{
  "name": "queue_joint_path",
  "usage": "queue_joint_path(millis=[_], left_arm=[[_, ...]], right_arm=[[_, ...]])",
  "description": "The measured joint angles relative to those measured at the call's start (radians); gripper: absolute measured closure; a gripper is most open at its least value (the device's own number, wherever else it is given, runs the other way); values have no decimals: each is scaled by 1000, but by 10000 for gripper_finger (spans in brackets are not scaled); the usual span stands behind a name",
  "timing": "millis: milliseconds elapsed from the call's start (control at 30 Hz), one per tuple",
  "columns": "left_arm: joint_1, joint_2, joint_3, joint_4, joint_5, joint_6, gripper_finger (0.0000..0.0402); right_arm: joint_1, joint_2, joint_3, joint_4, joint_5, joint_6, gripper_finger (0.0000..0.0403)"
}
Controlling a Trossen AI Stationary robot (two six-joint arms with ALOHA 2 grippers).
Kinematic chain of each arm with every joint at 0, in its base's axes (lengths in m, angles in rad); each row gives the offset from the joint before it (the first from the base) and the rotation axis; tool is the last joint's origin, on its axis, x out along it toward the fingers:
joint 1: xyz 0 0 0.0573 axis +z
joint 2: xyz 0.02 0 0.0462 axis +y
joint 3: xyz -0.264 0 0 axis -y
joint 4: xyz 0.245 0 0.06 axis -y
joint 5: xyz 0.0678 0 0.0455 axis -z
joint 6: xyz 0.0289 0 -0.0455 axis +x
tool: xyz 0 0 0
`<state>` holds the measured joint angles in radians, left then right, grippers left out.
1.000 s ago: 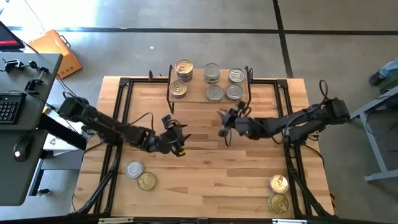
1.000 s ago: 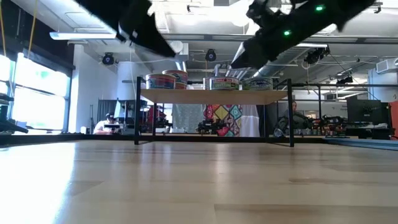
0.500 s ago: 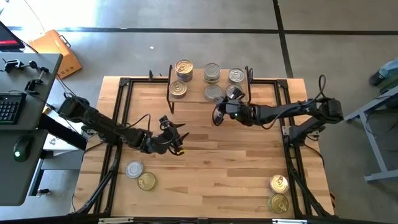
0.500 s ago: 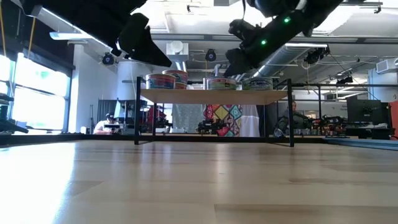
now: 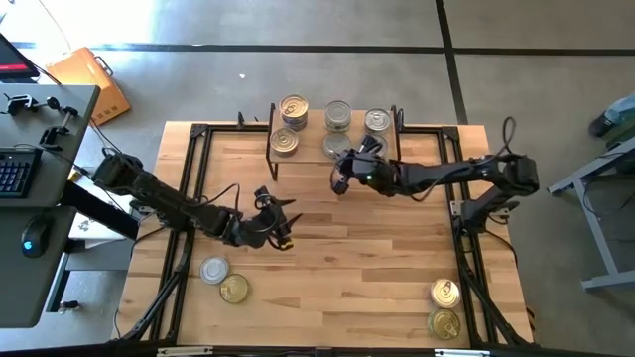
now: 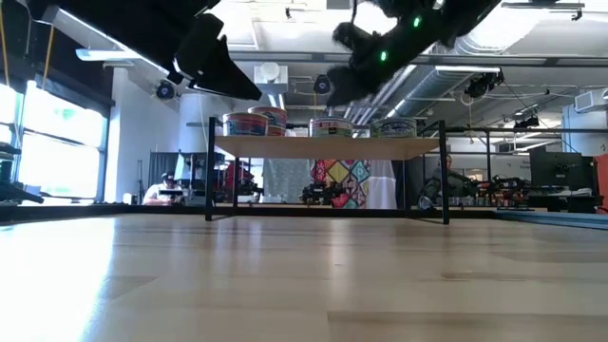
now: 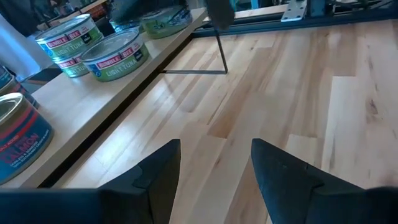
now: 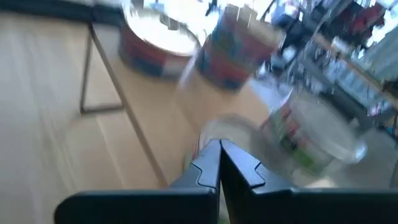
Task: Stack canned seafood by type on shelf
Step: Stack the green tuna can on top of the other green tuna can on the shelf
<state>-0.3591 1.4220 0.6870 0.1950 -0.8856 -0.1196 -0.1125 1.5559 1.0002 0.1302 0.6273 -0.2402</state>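
Note:
The shelf (image 5: 310, 159) stands at the table's far middle, with several tins of canned seafood (image 5: 293, 107) resting on its wooden top, some in stacks of two. My right gripper (image 5: 339, 181) is shut and hovers at the shelf's front edge, above its middle tins (image 8: 311, 134). My left gripper (image 5: 285, 226) is open with nothing between its fingers (image 7: 155, 180). It hangs over the bare table in front of the shelf's left end. A silver tin (image 5: 214, 269) and a gold tin (image 5: 235, 290) lie near left, and two gold tins (image 5: 445, 293) near right.
A black metal frame (image 5: 193, 188) runs along the table's edges. Bare wood lies between the two groups of loose tins. A desk with a keyboard (image 5: 15, 169) stands left of the table. The shelf's thin black legs (image 6: 209, 171) reach down to the tabletop.
My right gripper has travelled from the table's middle toward the far edge and leftward, rising a little, and now sits over the shelf's front edge. The tins on the table have stayed in place.

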Motion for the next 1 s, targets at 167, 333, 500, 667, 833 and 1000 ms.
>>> queue_joint_path(millis=[167,333,500,667,833,1000], left_arm=[[-27,0,0,3,0,8,214],[-55,0,0,-1,-14,8,214],[-62,0,0,1,-17,8,214],[-62,0,0,9,-16,8,214],[-62,0,0,13,-15,9,214],[-60,0,0,13,-15,8,214]], right_arm=[[72,-119,0,-50,26,-48,402],[223,-240,0,-215,27,-24,402],[435,-254,0,-387,131,19,402],[633,-232,-1,-597,300,226,402],[749,-238,88,-923,289,619,402],[767,-240,224,-1295,179,995,402]])
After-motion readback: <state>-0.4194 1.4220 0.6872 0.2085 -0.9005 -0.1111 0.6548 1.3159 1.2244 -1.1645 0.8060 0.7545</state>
